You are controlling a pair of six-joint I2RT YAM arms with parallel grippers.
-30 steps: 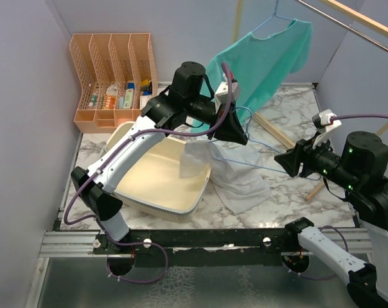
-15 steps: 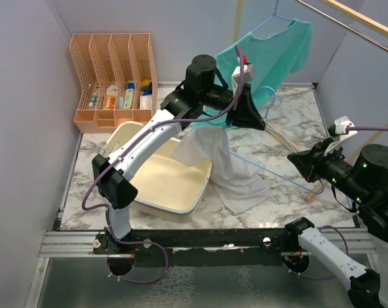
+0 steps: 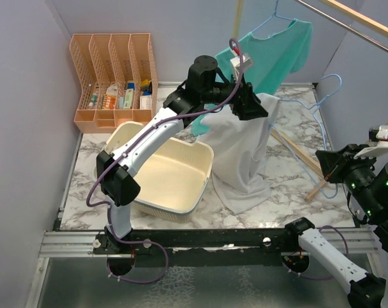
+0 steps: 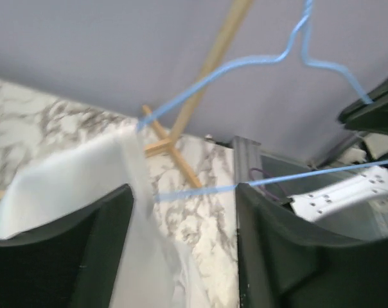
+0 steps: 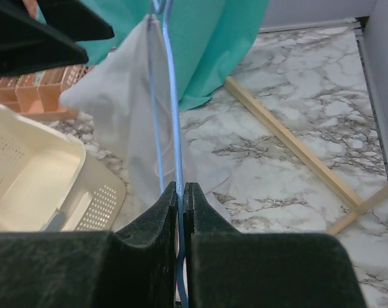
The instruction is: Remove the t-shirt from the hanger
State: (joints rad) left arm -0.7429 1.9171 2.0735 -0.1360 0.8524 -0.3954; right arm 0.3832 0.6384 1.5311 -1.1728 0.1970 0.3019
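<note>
1. My right tool [image 5: 180,189] is pressed together on the wire of the blue wire hanger [image 5: 175,122]. It holds the hanger in the air, well to the right of the cream basket [image 3: 168,202].
2. My left tool [image 4: 184,192] has its fingers spread and is raised beyond the basket's far right corner. White cloth lies against one finger, but I see nothing pinched.
3. The white t-shirt [image 3: 239,154] hangs in a tall drape just right of the basket. Its lower end is pooled on the marble surface [image 3: 290,119] beside the basket's right wall.
4. I judge the task nearly done, since most of the hanger stands clear of the shirt.
5. In the left wrist view one hanger tip meets the cloth's edge, and I cannot tell whether it is caught inside.
6. What seems left is freeing that tip and letting the shirt settle.
7. The basket has nothing in it that I can see. The shirt is beside it, not in it.
8. The orange file organiser [image 3: 110,48] behind the basket has four slots. Small bottles and packets sit low in them, too small to name.
9. A teal t-shirt [image 3: 271,58] hangs on its own hanger, behind the basket and to its right.
</note>
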